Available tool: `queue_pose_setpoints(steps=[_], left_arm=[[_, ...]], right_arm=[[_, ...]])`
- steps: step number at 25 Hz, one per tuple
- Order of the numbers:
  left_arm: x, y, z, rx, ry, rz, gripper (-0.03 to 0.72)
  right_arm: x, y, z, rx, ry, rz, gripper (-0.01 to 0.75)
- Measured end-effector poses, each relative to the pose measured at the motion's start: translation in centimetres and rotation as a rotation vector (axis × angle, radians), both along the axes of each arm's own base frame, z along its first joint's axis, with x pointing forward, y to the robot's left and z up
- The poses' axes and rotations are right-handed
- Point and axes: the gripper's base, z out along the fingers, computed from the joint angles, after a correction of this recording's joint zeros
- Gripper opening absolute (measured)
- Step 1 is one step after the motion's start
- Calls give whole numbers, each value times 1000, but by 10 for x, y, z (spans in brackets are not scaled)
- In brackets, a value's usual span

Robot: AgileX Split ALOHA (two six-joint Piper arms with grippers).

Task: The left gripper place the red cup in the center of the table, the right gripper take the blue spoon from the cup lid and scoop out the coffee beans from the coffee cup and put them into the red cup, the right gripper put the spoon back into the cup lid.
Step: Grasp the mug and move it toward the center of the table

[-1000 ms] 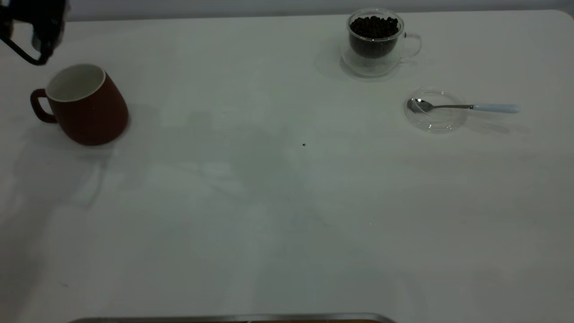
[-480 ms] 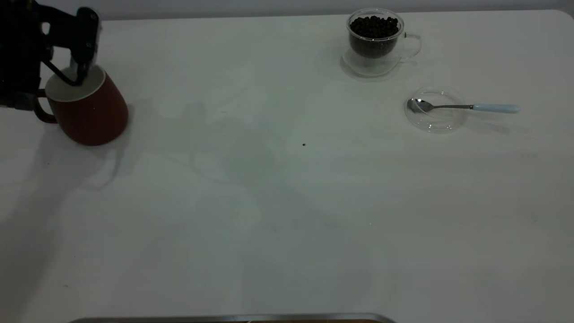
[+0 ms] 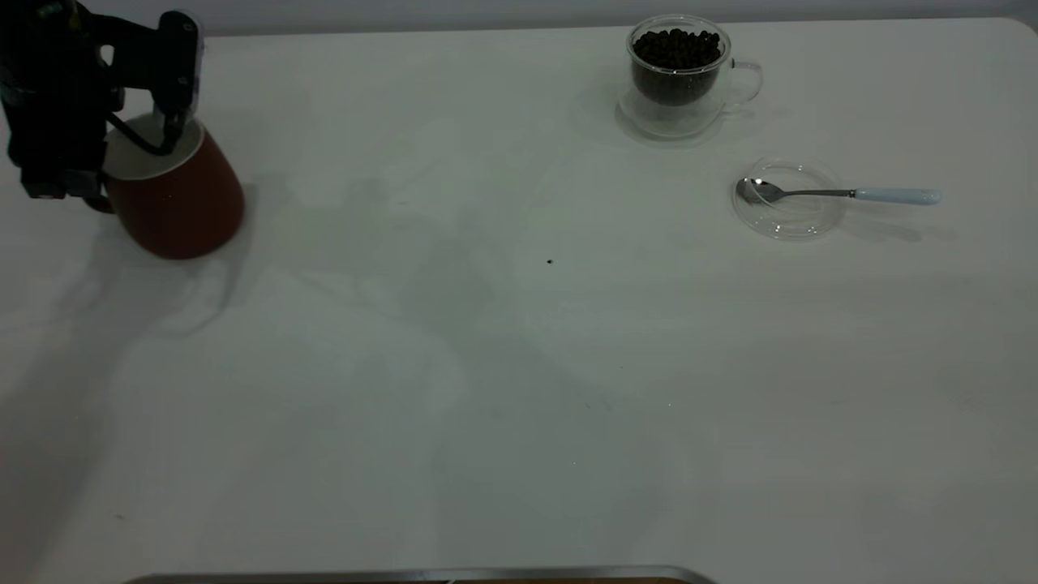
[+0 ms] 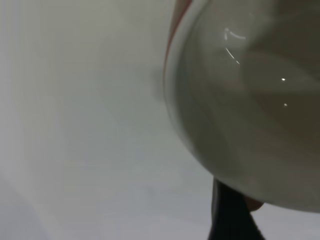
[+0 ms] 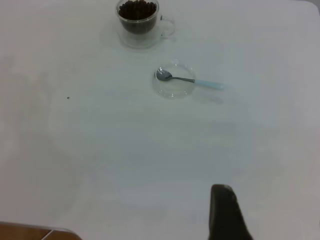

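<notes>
While the spoon is lying across the lid beside the bean-filled glass cup, the L gripper is gripping the red cup at the table's far-left edge, one finger inside the rim.

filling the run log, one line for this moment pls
left gripper at red cup rim | cup at table left edge | blue spoon on cup lid

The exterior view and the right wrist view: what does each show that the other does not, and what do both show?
Only the exterior view shows the red cup and the left gripper at its rim. Only the right wrist view shows a black fingertip of the right gripper. Both show the glass cup of coffee beans, the spoon on the glass lid, and the white table.
</notes>
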Motion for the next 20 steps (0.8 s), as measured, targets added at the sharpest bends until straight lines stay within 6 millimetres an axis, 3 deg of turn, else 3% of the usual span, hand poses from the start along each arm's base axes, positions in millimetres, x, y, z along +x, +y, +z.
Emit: queue_pose_setpoints(steps=[6,20], left_arm=[[2,-20,-1,-25,-30,-59,482],[-13,-119,-2,-194,-85,-180,482]], right_arm=[[0,0,0,0,0,0,483],[0,0,0,0,0,0,483]])
